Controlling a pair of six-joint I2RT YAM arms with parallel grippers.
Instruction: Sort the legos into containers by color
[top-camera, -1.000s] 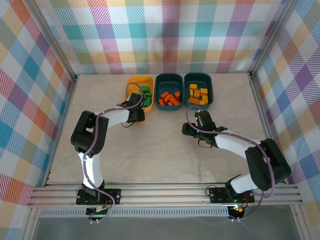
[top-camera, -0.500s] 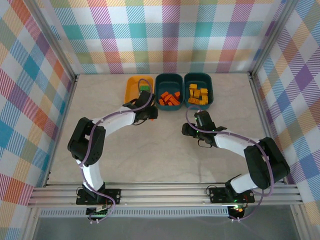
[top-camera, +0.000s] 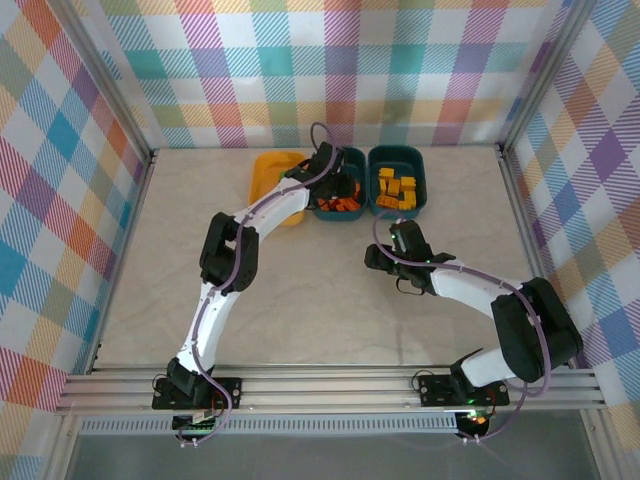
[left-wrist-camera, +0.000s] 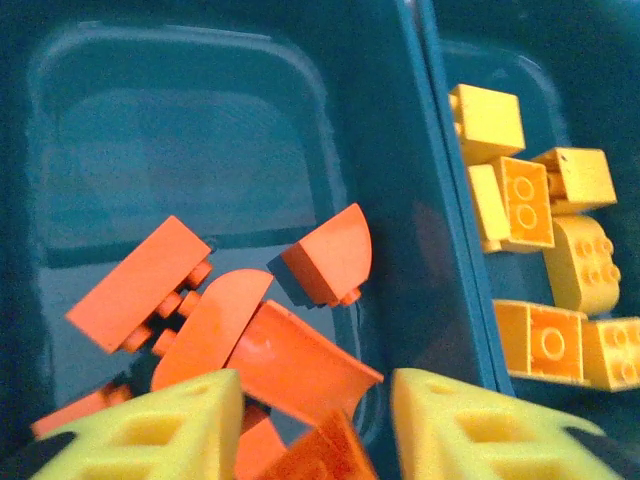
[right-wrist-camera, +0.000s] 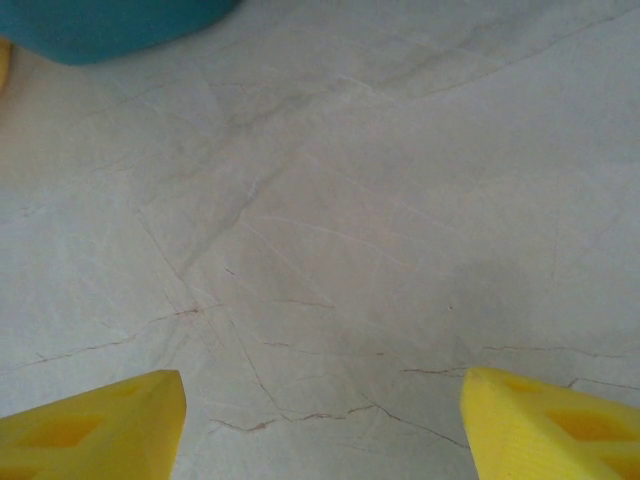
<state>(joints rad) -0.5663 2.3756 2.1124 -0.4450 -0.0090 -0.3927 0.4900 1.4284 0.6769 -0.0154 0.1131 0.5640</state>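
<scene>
yellow fingers of the left gripper (left-wrist-camera: 312, 400) stand parted, clamping nothing, and hang just above the orange legos (left-wrist-camera: 300, 355) heaped in the middle teal tub (left-wrist-camera: 385, 170). just beside it on the right, yellow legos (left-wrist-camera: 530, 215) lie in the other teal tub (top-camera: 397, 153). on its left sits the yellow-orange tub (top-camera: 268, 165). the right gripper (right-wrist-camera: 320, 400), jaws wide and empty, hovers over bare table (right-wrist-camera: 330, 230), apart from the tubs.

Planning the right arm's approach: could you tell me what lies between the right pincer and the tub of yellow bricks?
Bare table, as the top view shows: nothing lies between the right pincer and the tub of yellow bricks.
</scene>
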